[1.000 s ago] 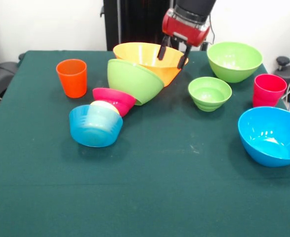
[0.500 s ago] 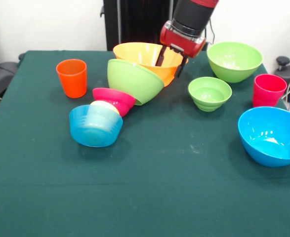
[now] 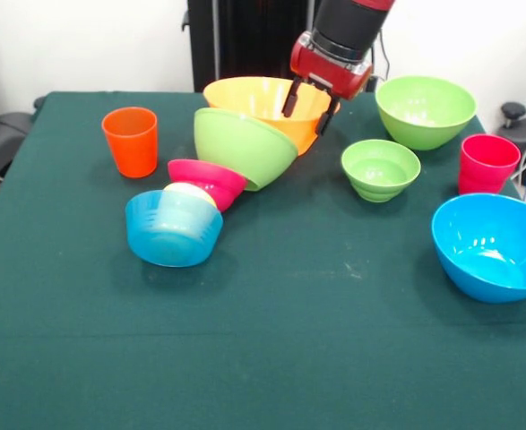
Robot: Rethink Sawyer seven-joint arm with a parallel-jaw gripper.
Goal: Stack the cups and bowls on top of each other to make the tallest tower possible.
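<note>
A toppled row lies at the left middle of the table: the very wide orange bowl [image 3: 254, 97], a big green bowl [image 3: 240, 145] tipped on its side against it, the small red bowl [image 3: 204, 179], and the yellow cup [image 3: 186, 192] inside the small blue bowl [image 3: 173, 231]. My gripper [image 3: 309, 107] is open at the orange bowl's right rim, with one finger over the inside and one outside. The orange cup [image 3: 130, 141] stands upright at the left. The red cup [image 3: 487, 163] stands upright at the right.
A second big green bowl [image 3: 424, 109] stands upright at the back right. The small green bowl [image 3: 380, 168] is in front of it, and the big blue bowl [image 3: 491, 246] is near the right edge. The green table [image 3: 316, 340] stretches toward the camera.
My gripper has shifted a little left and down, still astride the orange bowl's right rim. The orange and tipped green bowls have edged slightly left.
</note>
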